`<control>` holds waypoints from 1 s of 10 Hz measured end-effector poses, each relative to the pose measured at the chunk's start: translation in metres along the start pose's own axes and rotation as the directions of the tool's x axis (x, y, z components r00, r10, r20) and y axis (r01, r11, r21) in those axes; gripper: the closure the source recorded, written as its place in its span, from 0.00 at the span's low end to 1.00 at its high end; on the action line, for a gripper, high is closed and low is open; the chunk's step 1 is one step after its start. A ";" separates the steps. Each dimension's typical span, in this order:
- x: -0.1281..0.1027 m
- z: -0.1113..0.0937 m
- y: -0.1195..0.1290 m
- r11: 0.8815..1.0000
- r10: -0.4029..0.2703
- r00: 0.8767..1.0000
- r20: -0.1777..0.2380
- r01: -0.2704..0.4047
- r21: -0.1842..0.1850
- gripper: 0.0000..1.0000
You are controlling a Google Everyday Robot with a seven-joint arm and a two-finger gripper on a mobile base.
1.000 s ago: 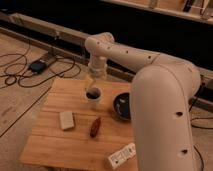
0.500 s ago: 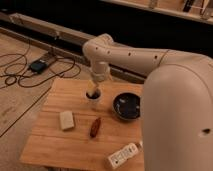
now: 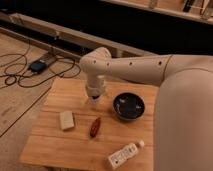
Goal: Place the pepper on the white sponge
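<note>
Roughly mid-table, spotted pepper (image 3: pixel 94 127): dark red-brown, slightly glossy, lying flat on wooden table (image 3: pixel 55 145), long axis approx toward-and-away from cam, a bit tilted. Not held, not touching anything but the wood.

Just left of it in view, found white sponge (image 3: pixel 66 120): cream rectangular block, flat on table, near pepper but apart, w/ strip of bare wood between. Pepper not on sponge yet.

Behind pepper, farther from cam, noted gripper (image 3: pixel 95 98) pointing down from end of white arm (image 3: pixel 130 67), high over table, above and apart from pepper. Gripper is open.

Right of gripper, seen dark round bowl (image 3: pixel 128 106), upright on table, near pepper's far end but apart from it. Toward front right of table, noted long white object (image 3: pixel 125 154) w/ dark markings, lying on its side at an angle, well apart from sponge.

Arm's bulky white housing filling right side of view, reaching in over table's back edge.

Off table at left, on floor: tangle of dark cables (image 3: pixel 17 75) plus small dark blue box (image 3: pixel 37 65) among them.
</note>
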 end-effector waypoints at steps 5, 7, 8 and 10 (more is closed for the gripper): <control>0.015 0.045 0.003 1.000 -0.010 1.000 0.021 0.009 0.030 0.20; 0.027 0.060 0.006 0.998 -0.025 1.000 0.013 0.024 0.049 0.20; 0.037 0.068 0.012 0.999 -0.027 1.000 0.005 0.026 0.047 0.20; 0.050 0.083 0.020 0.999 -0.017 1.000 -0.012 0.018 0.037 0.20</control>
